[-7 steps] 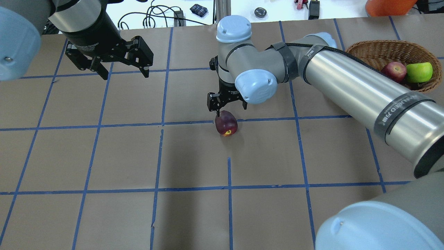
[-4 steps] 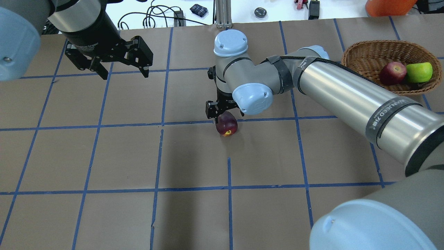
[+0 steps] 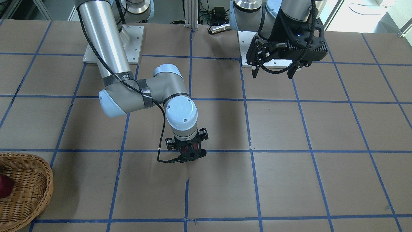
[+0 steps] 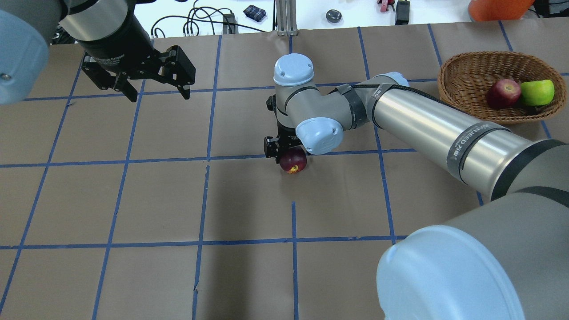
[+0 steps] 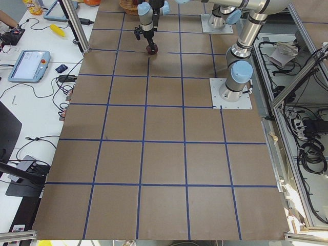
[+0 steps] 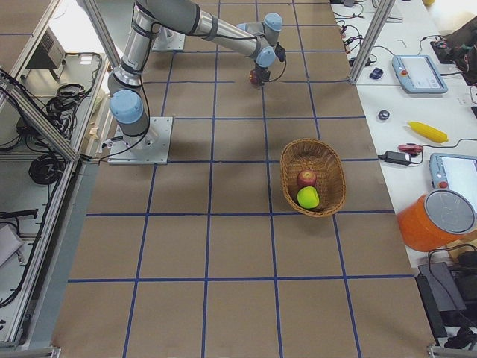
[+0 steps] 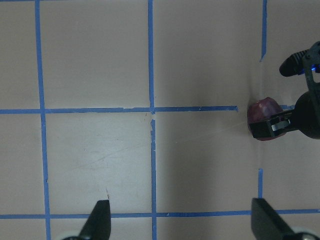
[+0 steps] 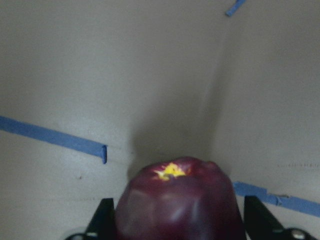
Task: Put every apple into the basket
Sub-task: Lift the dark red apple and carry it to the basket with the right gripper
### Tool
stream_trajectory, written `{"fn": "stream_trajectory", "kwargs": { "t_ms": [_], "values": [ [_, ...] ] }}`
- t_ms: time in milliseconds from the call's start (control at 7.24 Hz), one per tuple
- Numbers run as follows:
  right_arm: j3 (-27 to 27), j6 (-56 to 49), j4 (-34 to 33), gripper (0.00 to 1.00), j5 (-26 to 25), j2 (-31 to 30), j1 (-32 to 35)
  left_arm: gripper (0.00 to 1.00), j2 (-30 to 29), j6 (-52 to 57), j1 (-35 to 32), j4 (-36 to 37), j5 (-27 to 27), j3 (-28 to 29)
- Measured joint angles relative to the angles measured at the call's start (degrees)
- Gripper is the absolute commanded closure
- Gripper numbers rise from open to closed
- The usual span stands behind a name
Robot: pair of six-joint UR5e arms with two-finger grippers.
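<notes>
In one basket (image 4: 471,71), two apples (image 4: 503,93), third apple (image 4: 293,161) straddled by right pincer (image 3: 190,154), clamping unclear, left pincer (image 4: 160,95) apart.

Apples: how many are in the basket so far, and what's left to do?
Done: the red apple and green apple lie in the basket. In hand: the right tool, open, straddles the dark apple on the table, not yet gripping. Left: grip it, carry it to the basket. The left tool hangs open, idle.
</notes>
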Motion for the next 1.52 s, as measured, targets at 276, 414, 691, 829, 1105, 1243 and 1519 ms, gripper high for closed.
{"fn": "stream_trajectory", "kwargs": {
  "t_ms": [276,414,691,829,1105,1243,1519],
  "values": [
    [-0.6,2.06,-0.1,1.0,-0.24,-0.17,-0.59,0.0,0.0,0.0,0.0,-0.03,0.04,0.0],
    [-1.49,4.04,0.89,1.0,-0.48,-1.34,-2.0,0.0,0.0,0.0,0.02,-0.04,0.03,0.01],
    [-8.48,4.81,10.26,1.0,-0.99,-4.44,-11.06,0.0,0.04,0.0,0.03,-0.08,0.02,0.01],
    [-14.03,2.83,16.36,1.0,-1.5,-4.86,-17.37,0.0,0.04,0.0,0.03,-0.08,0.05,0.0],
    [-20.92,-4.61,21.18,1.0,-6.56,-3.69,-27.17,0.0,0.04,0.0,0.03,-0.09,0.12,-0.04],
    [-22.04,-7.65,20.51,1.0,-9.2,-2.55,-30.64,0.0,0.04,0.0,0.03,-0.09,0.15,-0.04],
    [-22.19,-12.65,15.88,1.0,-11.19,1.23,-35.18,0.0,0.04,0.0,0.03,-0.09,0.1,-0.04]
  ]
}}
